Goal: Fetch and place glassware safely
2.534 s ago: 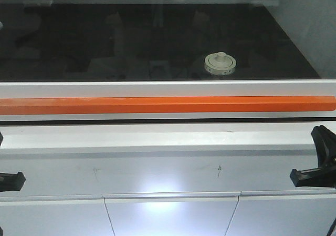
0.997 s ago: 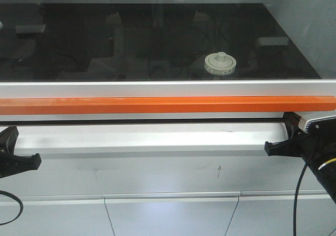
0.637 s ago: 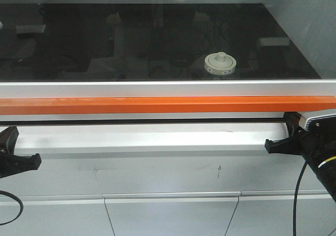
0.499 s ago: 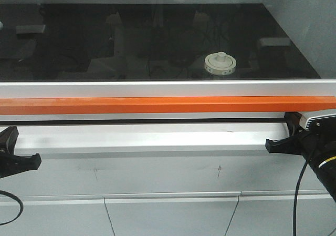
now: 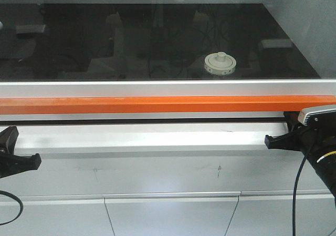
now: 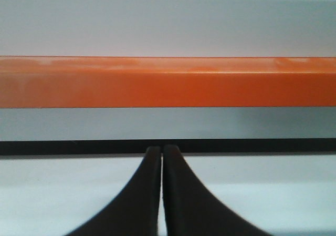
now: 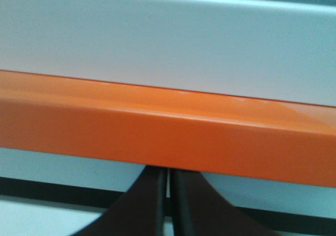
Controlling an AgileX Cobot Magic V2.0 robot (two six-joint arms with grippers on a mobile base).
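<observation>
A black bench top (image 5: 79,41) lay behind a reflective glass pane, closed off along its front edge by a silver frame (image 5: 157,87) carrying a long orange bar (image 5: 157,105). The glass jar (image 5: 220,63), with its cream lid and central knob, stood upright on that bench, right of the middle and close to the front edge, alone and well apart from both arms.

The left gripper (image 5: 34,160) hung low by the left end of the white sill (image 5: 157,136), its fingers pressed together on nothing. The right gripper (image 5: 269,140) sat about as low, near the right end of the sill. In its wrist view its fingers were likewise closed and empty, and their tips reached just under the orange bar. Whether they touched the bar could not be told.

The fetch had seemingly not begun, and the step in hand looked like getting the pane out of the way. The next move probably called for both grippers to meet the bar's underside level with each other and push up evenly, so the pane would not jam or jolt the jar behind it.
</observation>
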